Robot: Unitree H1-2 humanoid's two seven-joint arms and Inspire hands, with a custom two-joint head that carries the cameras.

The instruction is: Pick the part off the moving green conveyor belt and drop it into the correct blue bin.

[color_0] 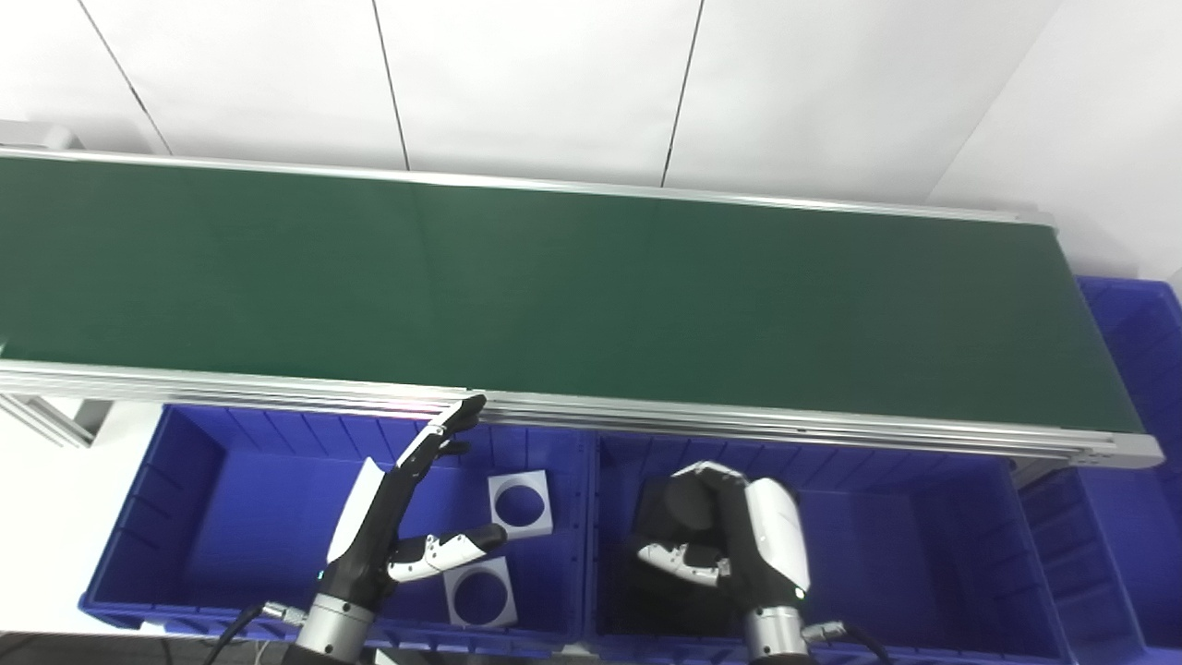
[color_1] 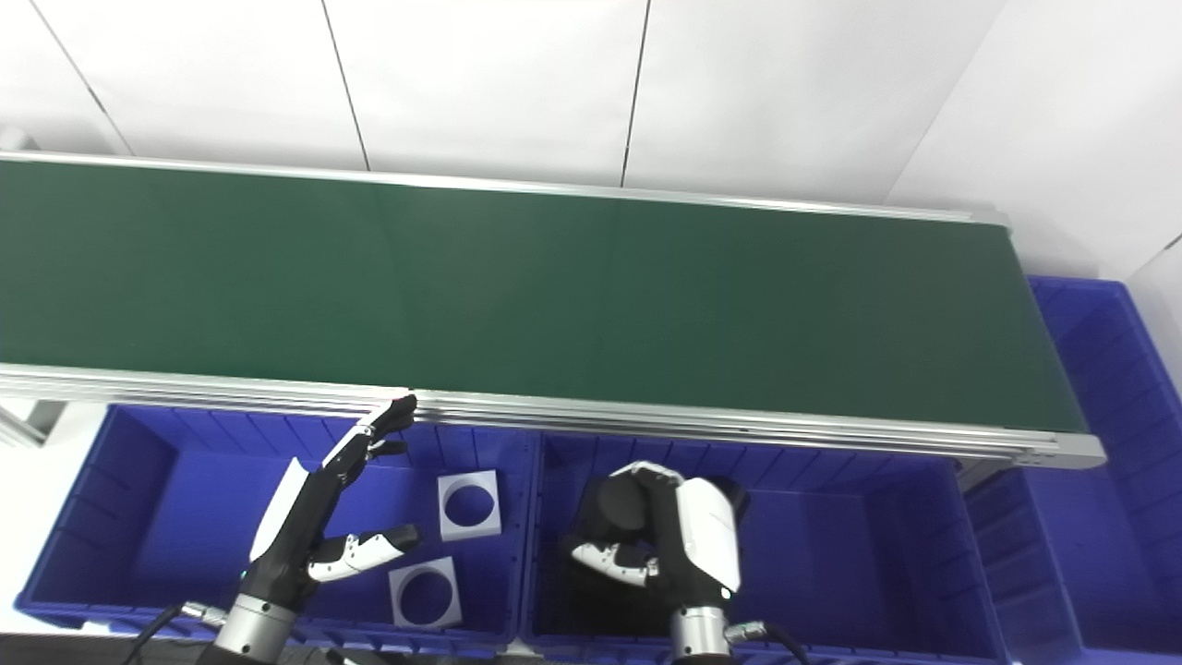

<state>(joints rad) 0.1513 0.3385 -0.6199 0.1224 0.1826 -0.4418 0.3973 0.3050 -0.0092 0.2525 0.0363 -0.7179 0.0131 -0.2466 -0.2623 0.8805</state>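
Black round part (color_0: 667, 517) gripped in right hand (color_0: 729, 540), held directly above middle blue plastic bin (color_0: 886, 554); left hand (color_0: 392, 536) spread open, empty.

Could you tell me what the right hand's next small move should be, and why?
Probably open the fingers. The right hand is curled around a black part over the middle blue bin, and the green conveyor belt carries nothing else to grab.

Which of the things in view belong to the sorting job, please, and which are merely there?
Job:
green conveyor belt, bare of parts
left blue bin, holding two white square parts
middle blue bin
right hand, shut on a black part
left hand, open

Just there:
far-right blue bin
white wall panels
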